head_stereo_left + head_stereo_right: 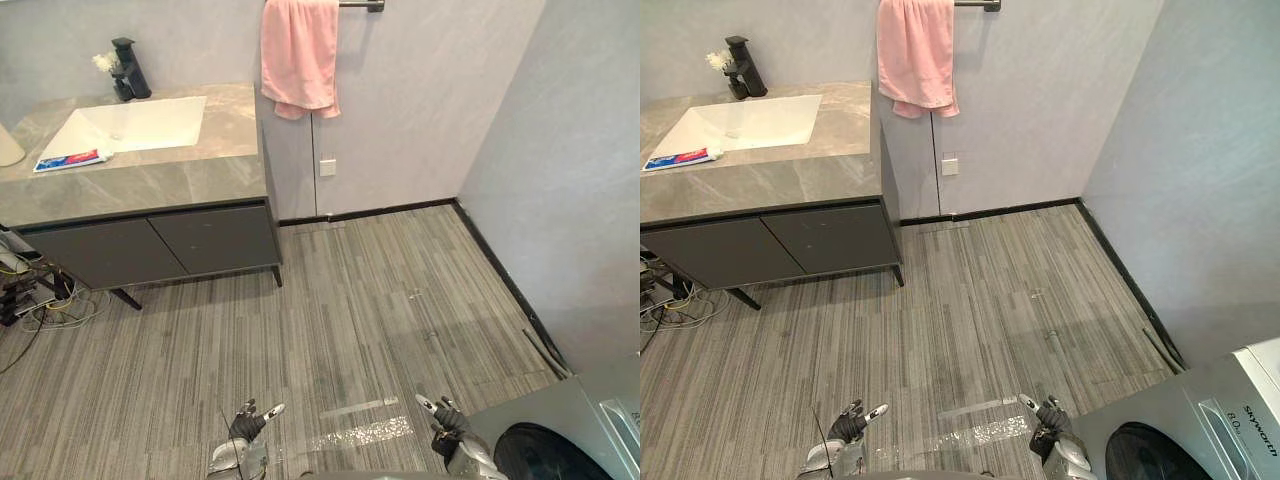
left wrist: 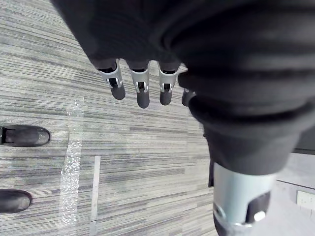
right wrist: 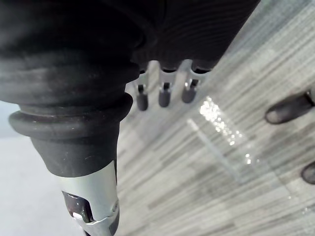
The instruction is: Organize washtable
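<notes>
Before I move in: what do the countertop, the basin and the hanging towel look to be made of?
Countertop: grey stone or stone-look slab, matte, judging by the pale veining. Basin: white and smooth, likely ceramic, with a soft sheen. Towel: pink soft cloth, probably terry; it hangs in loose folds.

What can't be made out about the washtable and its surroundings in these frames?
Pale object at the left end of the counter: cut off by the left eye view's edge.
Red-and-blue packet beside the sink: too small to identify.
White sprig by the faucet: too small.
Pink towel: top cut off in both eye views.
Cabinet: contents behind shut doors.
</notes>
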